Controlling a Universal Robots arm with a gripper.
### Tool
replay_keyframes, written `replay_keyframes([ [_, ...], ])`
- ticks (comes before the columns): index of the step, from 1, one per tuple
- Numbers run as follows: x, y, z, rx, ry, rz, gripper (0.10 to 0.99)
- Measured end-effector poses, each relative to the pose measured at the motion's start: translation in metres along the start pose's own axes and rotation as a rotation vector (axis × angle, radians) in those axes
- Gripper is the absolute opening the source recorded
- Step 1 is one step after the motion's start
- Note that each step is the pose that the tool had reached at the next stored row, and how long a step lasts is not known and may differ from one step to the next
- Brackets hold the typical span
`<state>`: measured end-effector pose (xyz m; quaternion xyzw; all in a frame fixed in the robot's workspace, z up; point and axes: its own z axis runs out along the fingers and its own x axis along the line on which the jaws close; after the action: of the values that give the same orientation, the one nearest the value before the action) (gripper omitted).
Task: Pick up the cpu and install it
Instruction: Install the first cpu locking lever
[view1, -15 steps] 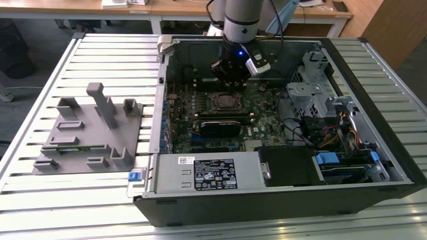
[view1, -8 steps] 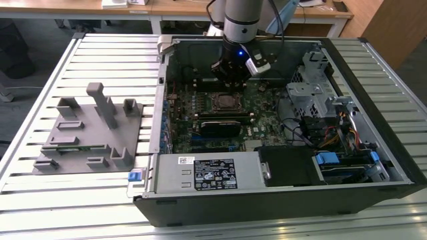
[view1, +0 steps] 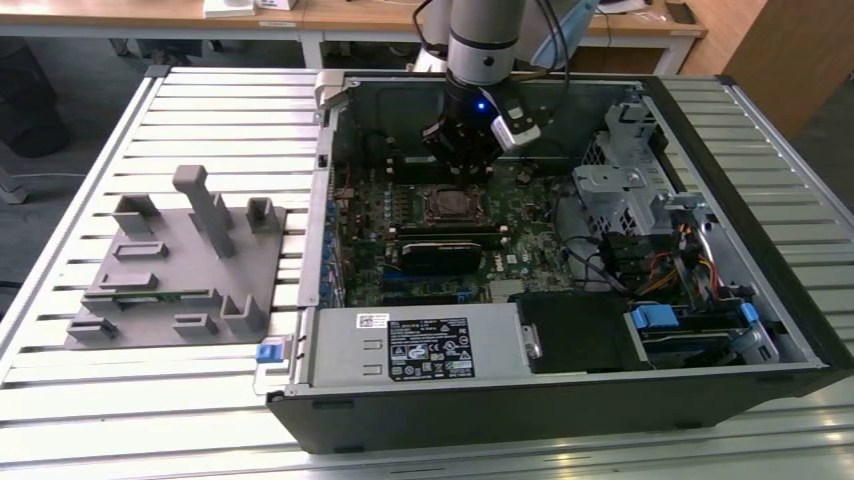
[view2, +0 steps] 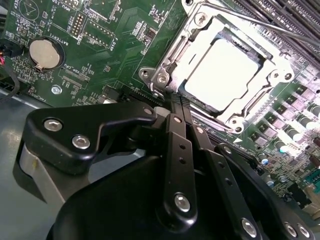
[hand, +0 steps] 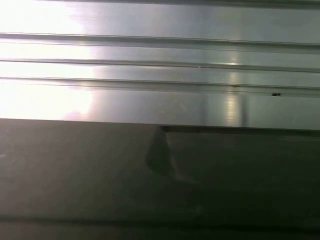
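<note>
Black linkage-fingered gripper (view2: 176, 102) hangs inside the open black desktop computer case (view1: 767, 330), above the green motherboard (view2: 115, 45). In the second wrist view the two finger links lie pressed together at their tips, nothing between them: closed and empty.

The cpu (view2: 222, 75), a flat square chip with a bright silver metal top, sits in the silver metal socket frame (view2: 165, 70) just beyond the fingertips, seemingly already seated. Exterior view puts the socket (view1: 447, 203) directly below the gripper.

Handling, as a judgement: light, rigid, smooth and slippery on top, underside contacts fragile. Best taken by opposite thin edges, held level, not squeezed on the face.

Room: frame walls hug the chip on all sides, so little finger clearance at its edges. A round silver coin battery (view2: 44, 53) lies well off to the side. Case walls bound lateral travel; open space is upward. Grey plastic fixture block plate (view1: 180, 265) rests outside the case on the slatted metal table (view1: 80, 180).
</note>
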<state>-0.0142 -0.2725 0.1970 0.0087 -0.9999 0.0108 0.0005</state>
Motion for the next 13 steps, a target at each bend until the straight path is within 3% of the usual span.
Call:
replay_keyframes([
  [4,0.0001,0.0005,0.0001,-0.011,-0.0002,0.000,0.122],
  [8,-0.0001,0.0008,-0.0006,-0.015,-0.0008,0.000,0.122],
  [13,0.0000,0.0006,-0.0104,-0.014,-0.0004,0.000,0.122],
])
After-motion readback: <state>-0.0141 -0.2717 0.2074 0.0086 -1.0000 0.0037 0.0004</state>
